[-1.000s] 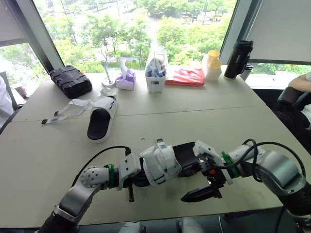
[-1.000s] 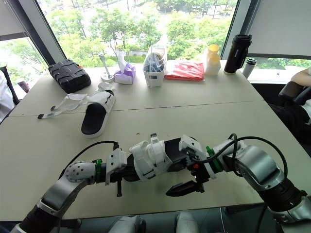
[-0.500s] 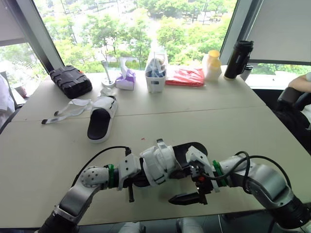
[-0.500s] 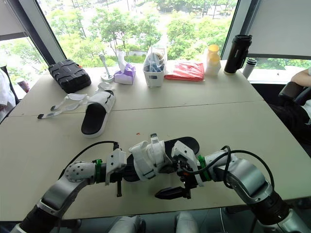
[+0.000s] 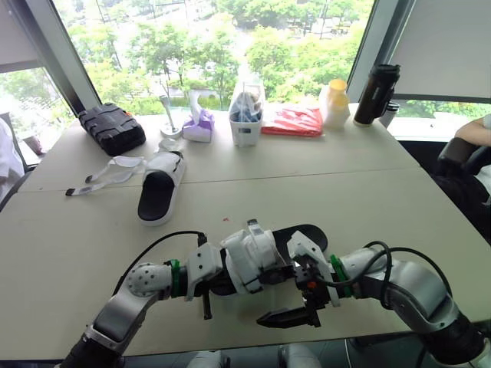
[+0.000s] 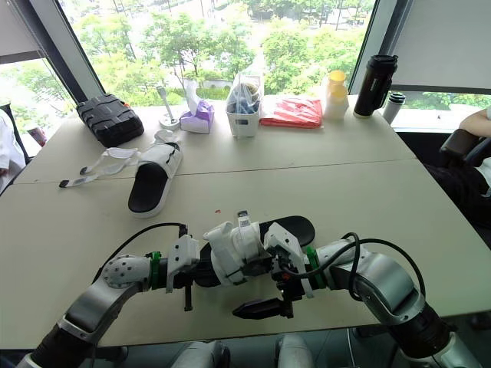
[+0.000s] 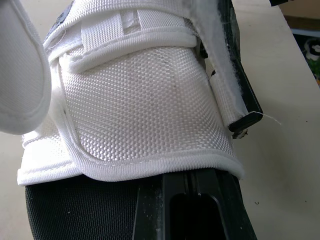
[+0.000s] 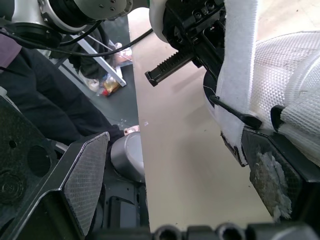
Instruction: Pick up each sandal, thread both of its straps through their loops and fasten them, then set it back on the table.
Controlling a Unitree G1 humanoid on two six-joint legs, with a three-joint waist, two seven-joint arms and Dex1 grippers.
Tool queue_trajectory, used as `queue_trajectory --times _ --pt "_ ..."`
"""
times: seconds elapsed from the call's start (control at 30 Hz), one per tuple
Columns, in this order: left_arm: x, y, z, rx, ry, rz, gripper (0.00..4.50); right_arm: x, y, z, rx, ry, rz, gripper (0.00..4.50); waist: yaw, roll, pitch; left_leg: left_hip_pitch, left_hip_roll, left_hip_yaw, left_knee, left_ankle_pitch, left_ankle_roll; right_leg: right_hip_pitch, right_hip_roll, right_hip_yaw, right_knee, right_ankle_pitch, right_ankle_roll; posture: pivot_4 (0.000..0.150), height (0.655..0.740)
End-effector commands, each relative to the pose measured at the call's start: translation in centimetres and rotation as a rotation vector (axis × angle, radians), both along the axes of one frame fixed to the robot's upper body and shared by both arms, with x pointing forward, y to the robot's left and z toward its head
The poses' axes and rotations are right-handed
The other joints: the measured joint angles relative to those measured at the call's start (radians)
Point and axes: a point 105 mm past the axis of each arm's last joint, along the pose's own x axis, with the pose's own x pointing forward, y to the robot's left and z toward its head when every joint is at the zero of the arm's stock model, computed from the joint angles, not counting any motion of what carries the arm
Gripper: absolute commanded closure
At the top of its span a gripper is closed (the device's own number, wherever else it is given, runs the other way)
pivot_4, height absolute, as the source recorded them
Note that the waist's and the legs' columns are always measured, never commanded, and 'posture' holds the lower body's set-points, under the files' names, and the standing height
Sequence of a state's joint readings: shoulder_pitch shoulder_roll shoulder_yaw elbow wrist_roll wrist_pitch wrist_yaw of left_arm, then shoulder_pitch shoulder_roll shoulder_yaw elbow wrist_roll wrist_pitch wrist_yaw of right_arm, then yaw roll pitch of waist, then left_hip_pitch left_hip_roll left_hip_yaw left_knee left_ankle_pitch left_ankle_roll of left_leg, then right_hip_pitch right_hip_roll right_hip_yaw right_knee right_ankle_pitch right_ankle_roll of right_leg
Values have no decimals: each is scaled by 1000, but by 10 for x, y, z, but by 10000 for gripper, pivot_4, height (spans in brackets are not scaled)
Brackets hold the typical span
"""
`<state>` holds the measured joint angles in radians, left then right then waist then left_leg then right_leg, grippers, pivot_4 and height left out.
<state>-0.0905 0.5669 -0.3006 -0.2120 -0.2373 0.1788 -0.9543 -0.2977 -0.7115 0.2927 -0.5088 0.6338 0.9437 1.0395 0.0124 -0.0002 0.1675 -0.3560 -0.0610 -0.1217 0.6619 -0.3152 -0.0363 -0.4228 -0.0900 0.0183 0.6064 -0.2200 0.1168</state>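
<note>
Strap fastening is in hand, I judge. The left gripper (image 5: 207,291) is shut inside the sandal (image 5: 253,257), under its white upper. The right gripper (image 5: 278,317), fingers apart, sits just beside the limp, fuzzy white strap (image 8: 240,60). It probably needs to pinch that strap next. The upper is curved woven mesh.

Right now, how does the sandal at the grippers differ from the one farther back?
The near sandal sits over the left gripper, its white straps drawn across the upper; the far sandal lies untouched, straps splayed loose to the left. Near sandal lies crosswise, far sandal points away. Both have black soles, white uppers.
</note>
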Motion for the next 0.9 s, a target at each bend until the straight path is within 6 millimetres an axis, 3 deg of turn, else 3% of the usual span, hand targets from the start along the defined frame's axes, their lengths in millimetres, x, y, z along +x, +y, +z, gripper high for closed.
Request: queue_trajectory --times 0.03,0.43,0.53,0.77,0.9 --pt "-13 9 -39 116 140 17 45000 -3 7 5 0 -8 74 447 0 0 0 0 0 0 0 0 0 0 0 0 0 0 0 1500 7400" --pt "-15 10 -39 113 140 31 45000 12 7 -12 -84 46 54 447 0 0 0 0 0 0 0 0 0 0 0 0 0 0 -1 1500 7400" --pt "-16 10 -39 112 142 34 45000 14 7 -14 -92 51 43 8056 -1 0 0 0 0 0 0 0 0 0 0 0 0 0 -1 1500 7400" --pt "-16 7 -38 107 140 34 45000 18 12 -14 -92 56 25 43252 0 0 0 -1 0 0 0 0 0 0 0 0 -1 0 0 1500 7400" --pt "-15 7 -39 108 139 32 45000 19 13 -16 -101 69 16 44665 -1 0 0 0 0 0 -1 0 0 0 0 0 -2 0 0 1500 7400"
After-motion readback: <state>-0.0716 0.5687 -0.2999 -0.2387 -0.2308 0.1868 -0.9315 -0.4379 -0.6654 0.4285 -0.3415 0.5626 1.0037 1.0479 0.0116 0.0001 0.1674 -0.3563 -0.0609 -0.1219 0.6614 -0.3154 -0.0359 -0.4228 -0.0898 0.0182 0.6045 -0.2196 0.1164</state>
